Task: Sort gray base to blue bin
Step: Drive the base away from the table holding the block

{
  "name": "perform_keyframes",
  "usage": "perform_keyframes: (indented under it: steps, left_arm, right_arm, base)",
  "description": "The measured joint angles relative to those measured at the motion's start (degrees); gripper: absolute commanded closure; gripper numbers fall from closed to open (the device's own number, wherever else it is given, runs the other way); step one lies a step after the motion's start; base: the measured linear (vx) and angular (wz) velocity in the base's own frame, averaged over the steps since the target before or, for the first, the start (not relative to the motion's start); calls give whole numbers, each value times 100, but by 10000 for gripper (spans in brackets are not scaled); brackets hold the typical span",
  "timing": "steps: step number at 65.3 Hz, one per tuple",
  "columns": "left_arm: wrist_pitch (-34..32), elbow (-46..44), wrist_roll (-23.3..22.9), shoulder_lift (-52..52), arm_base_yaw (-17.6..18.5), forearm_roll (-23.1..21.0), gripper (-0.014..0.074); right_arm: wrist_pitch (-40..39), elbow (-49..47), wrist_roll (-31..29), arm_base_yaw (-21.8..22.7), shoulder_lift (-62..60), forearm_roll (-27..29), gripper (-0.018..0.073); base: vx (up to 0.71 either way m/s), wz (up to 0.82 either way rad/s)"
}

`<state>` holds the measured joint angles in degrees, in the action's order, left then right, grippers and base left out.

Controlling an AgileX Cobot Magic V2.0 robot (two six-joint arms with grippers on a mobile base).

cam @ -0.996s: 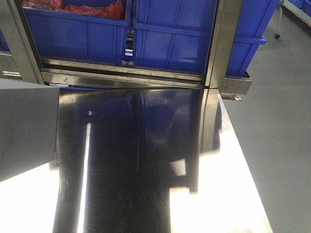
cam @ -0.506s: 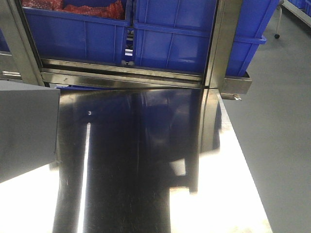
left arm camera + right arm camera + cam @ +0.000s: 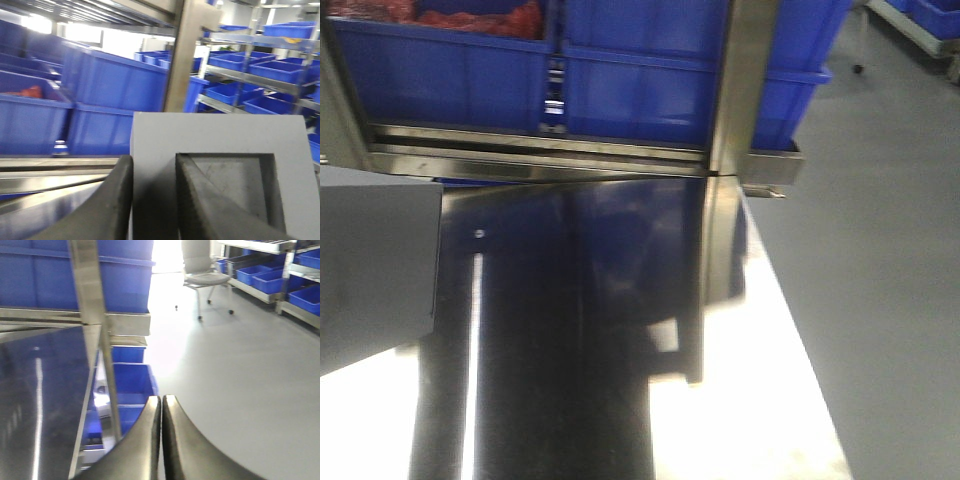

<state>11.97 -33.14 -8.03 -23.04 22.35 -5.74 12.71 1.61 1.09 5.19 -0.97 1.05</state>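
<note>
Gray base pinched by the left gripper, at the table's left side.
Front view, far left: the gray base's flat side stands over the steel tabletop; the blur makes contact with the top uncertain. Left wrist view: one finger lies outside the base's wall and the other inside the square recess, clamping that wall. Behind the table sits a blue bin, right of a crate with red contents. Right gripper: fingers pressed together, nothing between them, over gray floor.
</note>
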Motion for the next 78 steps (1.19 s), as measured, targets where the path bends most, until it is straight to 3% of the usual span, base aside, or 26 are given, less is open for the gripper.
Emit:
perform_keyframes:
  steps: [78]
  left_arm:
    - [0,0,0,0,0,0,603]
  right_arm:
    - [4,0,0,0,0,0,564]
  base:
    - [-7,-55]
